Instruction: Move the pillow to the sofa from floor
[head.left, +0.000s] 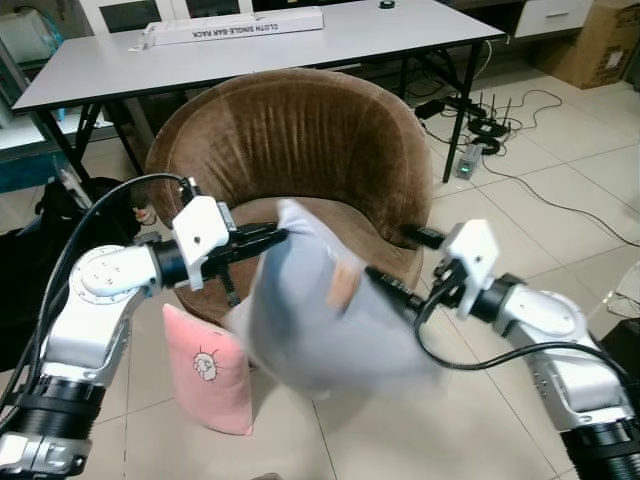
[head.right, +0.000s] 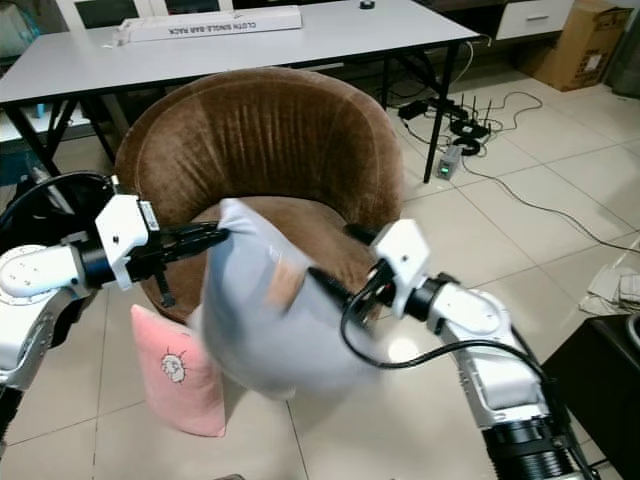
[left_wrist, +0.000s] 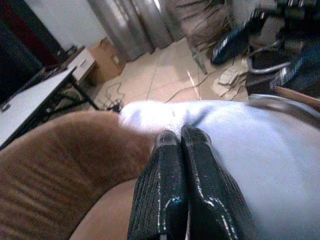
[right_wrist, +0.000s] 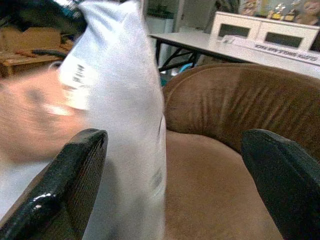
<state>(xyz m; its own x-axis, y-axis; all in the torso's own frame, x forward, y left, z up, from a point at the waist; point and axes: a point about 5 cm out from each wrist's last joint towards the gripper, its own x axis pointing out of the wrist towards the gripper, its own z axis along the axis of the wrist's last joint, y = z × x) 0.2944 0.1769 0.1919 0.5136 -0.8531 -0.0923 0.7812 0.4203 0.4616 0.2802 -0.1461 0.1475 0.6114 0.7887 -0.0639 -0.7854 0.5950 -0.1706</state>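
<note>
You see the grey pillow (head.left: 320, 310) held in the air before the brown sofa (head.left: 300, 140), its upper corner over the seat's front edge and its lower bulk hanging over the floor (head.left: 560, 190); it is blurred. The left gripper (head.left: 270, 238) has its fingers (left_wrist: 180, 190) pressed together, pinching the pillow's upper corner. The right gripper (head.left: 405, 265) has its fingers (right_wrist: 70, 175) spread wide, one lying against the pillow's right face and the other apart over the seat.

Around it: a pink pillow (head.left: 212, 368) with a small cartoon face leans on the floor against the sofa's front left, just beside and partly behind the grey pillow's lower edge. A white counter (head.left: 380, 35) stands behind the sofa's curved back and carries a long white box (head.left: 235, 27). A power strip and cables (head.left: 485, 135) lie on the tiles to the right of the sofa, well apart from the arms. A dark bag (head.left: 40, 240) sits on the floor at the left, behind the left arm.

Edges and room: the sofa's high back wraps the seat on three sides; only its front is open. You have bare tile before and to the right of the sofa.
</note>
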